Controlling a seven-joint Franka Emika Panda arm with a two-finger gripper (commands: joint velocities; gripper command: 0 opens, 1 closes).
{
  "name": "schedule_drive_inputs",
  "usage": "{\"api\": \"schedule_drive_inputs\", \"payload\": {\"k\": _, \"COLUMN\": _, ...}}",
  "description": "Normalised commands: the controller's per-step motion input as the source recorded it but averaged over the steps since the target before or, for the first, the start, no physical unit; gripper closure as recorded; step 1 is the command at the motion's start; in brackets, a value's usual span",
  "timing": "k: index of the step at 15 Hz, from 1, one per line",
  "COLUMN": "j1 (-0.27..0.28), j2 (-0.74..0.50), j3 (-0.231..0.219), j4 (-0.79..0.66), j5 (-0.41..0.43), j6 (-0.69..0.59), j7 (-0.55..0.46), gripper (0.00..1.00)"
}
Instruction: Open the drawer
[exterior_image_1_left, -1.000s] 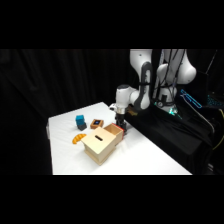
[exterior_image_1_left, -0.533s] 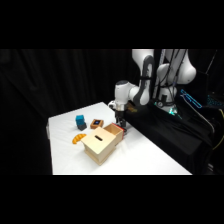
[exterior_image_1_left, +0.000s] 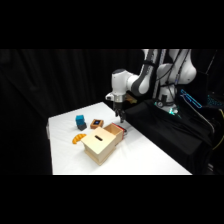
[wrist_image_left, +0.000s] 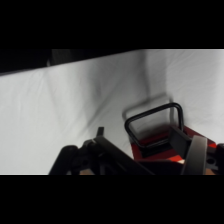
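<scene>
The light wooden box (exterior_image_1_left: 100, 145) with a dark slot on top sits mid-table. Its drawer (exterior_image_1_left: 117, 131) is slid partway out toward the arm. My gripper (exterior_image_1_left: 120, 119) hangs just above the drawer's outer end, not touching it. In the wrist view the drawer's dark loop handle (wrist_image_left: 152, 120) stands free on the reddish drawer front (wrist_image_left: 167, 150), just beyond my open gripper (wrist_image_left: 148, 137). One grey finger (wrist_image_left: 196, 155) shows at the right, and nothing is held.
A small blue block (exterior_image_1_left: 80, 121), an orange-brown block with a dark top (exterior_image_1_left: 96, 123) and an orange curved piece (exterior_image_1_left: 78, 138) lie left of the box. Dark cloth (exterior_image_1_left: 165, 132) borders the table's right edge, with the arm's base behind it.
My gripper has risen a little from the drawer's handle. The drawer and the box have stayed where they were.
</scene>
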Motion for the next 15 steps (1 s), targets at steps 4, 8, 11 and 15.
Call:
{"api": "schedule_drive_inputs", "payload": {"k": 4, "j1": 0.055, "j2": -0.43, "j3": -0.035, "j4": 0.09, "j5": -0.043, "j6": -0.51, "j7": -0.05, "gripper": 0.00}}
{"api": "schedule_drive_inputs", "payload": {"k": 8, "j1": 0.055, "j2": -0.39, "j3": -0.027, "j4": 0.10, "j5": 0.021, "j6": -0.50, "j7": -0.08, "gripper": 0.00}}
{"api": "schedule_drive_inputs", "payload": {"k": 11, "j1": 0.064, "j2": -0.24, "j3": -0.026, "j4": 0.15, "j5": 0.070, "j6": -0.43, "j7": -0.08, "gripper": 0.00}}
{"api": "schedule_drive_inputs", "payload": {"k": 15, "j1": 0.086, "j2": -0.09, "j3": -0.030, "j4": 0.18, "j5": 0.138, "j6": -0.28, "j7": -0.13, "gripper": 0.00}}
